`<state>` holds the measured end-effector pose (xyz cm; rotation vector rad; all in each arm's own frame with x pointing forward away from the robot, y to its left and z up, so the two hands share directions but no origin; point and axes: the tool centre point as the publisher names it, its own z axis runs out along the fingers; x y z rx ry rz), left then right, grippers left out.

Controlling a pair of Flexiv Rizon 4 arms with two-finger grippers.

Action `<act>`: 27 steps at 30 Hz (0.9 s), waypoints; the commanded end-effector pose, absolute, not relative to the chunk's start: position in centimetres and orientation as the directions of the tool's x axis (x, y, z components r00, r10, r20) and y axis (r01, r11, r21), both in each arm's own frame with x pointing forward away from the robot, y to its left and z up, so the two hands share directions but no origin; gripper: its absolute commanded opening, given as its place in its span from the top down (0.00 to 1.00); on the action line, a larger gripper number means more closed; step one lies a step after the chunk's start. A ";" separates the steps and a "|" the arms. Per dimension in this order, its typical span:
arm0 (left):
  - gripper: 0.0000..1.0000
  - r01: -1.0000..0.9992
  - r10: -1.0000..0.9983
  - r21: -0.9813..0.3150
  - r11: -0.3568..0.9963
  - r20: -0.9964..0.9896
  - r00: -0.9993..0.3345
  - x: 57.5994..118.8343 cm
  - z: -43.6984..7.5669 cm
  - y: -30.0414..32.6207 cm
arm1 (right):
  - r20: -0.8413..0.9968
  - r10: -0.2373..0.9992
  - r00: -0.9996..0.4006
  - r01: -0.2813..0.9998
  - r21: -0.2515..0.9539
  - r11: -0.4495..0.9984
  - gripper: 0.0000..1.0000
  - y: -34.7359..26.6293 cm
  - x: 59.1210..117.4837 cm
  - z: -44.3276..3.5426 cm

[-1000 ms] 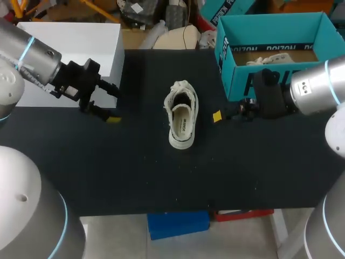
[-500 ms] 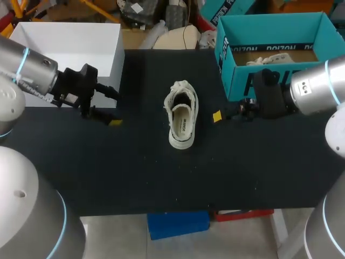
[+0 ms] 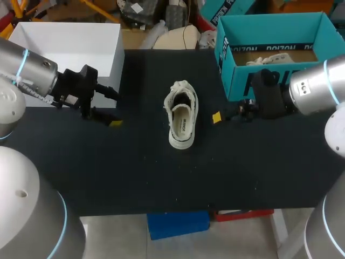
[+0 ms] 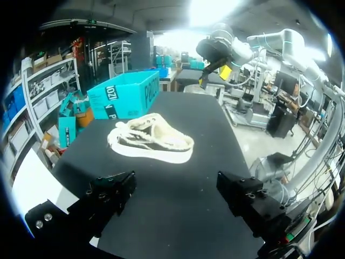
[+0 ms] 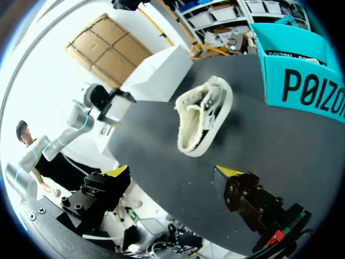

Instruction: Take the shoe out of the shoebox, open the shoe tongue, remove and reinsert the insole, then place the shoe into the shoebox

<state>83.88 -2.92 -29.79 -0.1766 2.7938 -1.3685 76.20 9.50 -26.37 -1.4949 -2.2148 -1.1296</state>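
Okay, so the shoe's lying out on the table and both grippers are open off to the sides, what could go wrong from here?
1. Neither the left gripper nor the right gripper touches the shoe, so a one-sided nudge could probably slide it across the table.
2. Its loose laces may snag a finger.
3. The right arm hangs right by the shoebox; a careless swing might knock it.
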 end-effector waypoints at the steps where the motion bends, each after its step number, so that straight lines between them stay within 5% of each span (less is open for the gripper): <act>1: 0.00 -0.089 -0.117 -0.789 0.608 0.022 -0.993 83.7 -29.9 -2.9 | 0.434 0.785 -0.443 0.893 0.295 0.340 0.00 12.8 80.1 -25.4; 10: 0.00 -0.089 -0.117 -0.789 0.608 0.022 -0.993 83.7 -29.9 -2.9 | 0.163 0.915 -0.368 0.930 0.063 0.363 0.00 16.8 84.2 -27.5; 27: 0.00 -0.089 -0.117 -0.789 0.608 0.022 -0.993 83.7 -29.9 -2.9 | 0.163 0.915 -0.368 0.930 0.063 0.363 0.00 16.8 84.2 -27.5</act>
